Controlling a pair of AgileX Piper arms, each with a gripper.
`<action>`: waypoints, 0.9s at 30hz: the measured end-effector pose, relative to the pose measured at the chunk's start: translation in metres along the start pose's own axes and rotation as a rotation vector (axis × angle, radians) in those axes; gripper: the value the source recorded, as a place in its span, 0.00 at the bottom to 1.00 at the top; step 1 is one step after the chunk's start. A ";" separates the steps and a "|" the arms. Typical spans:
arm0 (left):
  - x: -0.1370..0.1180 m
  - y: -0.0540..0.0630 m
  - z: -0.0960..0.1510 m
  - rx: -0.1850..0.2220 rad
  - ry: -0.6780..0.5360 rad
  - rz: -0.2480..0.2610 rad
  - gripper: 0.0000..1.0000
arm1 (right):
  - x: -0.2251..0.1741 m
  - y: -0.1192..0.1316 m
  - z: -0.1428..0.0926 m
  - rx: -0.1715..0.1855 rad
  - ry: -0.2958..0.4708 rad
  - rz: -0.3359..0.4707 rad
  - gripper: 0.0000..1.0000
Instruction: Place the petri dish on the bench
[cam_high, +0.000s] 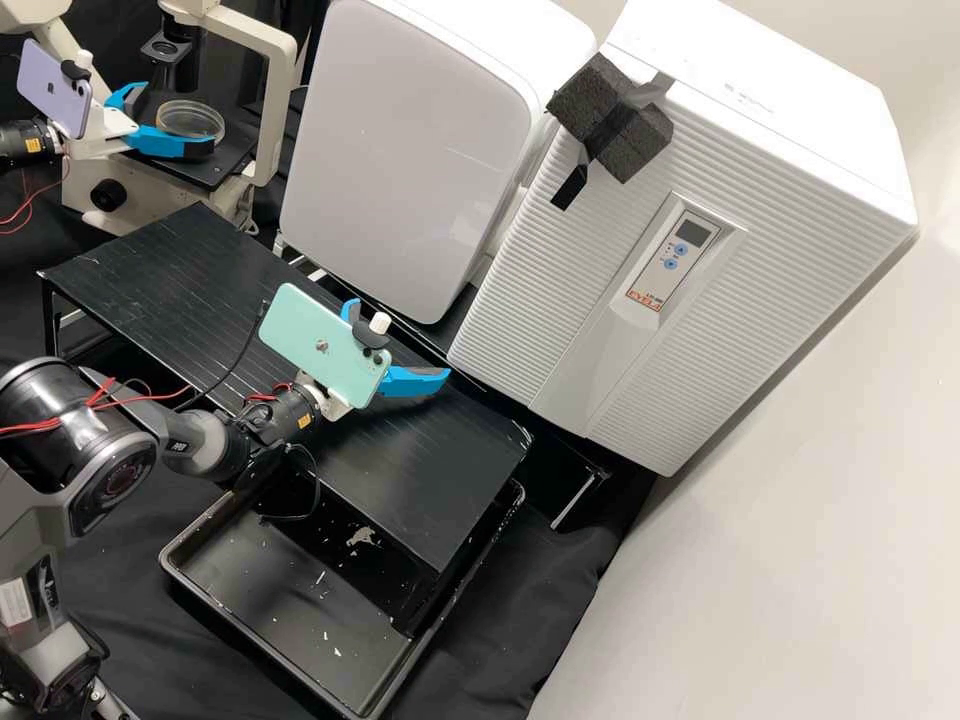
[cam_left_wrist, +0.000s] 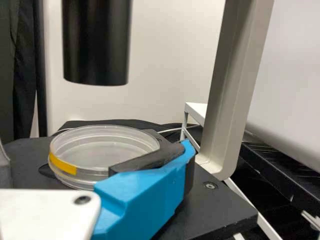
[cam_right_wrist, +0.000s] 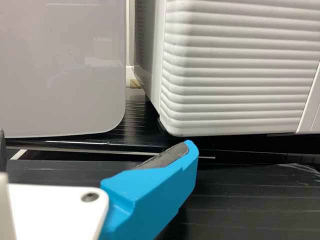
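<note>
Petri dish (cam_high: 190, 118) w/ yellow label (cam_left_wrist: 62, 163) on microscope stage (cam_high: 215, 172). L gripper (cam_high: 178, 118) at dish, fingers spread — one seemingly against its side. R gripper (cam_high: 400, 338) above black bench (cam_high: 430, 480), fingers spread too.

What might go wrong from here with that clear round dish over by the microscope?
The left claw is open around the dish, with a finger right beside its rim; an uneven squeeze could tilt or push it. Also, a black cylinder hangs above the stage, so lifting high might cause a bump. Finally, the right claw is over the black bench and could crowd the set-down.
</note>
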 end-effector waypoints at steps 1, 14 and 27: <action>0.000 0.000 0.000 0.001 0.001 0.001 1.00 | 0.000 0.000 0.000 0.000 0.000 0.000 1.00; 0.001 -0.003 0.006 0.063 -0.010 -0.007 1.00 | 0.000 0.000 0.000 0.000 0.000 0.000 1.00; 0.001 -0.003 0.006 0.087 -0.002 -0.009 1.00 | 0.000 0.000 0.000 0.000 0.000 0.000 1.00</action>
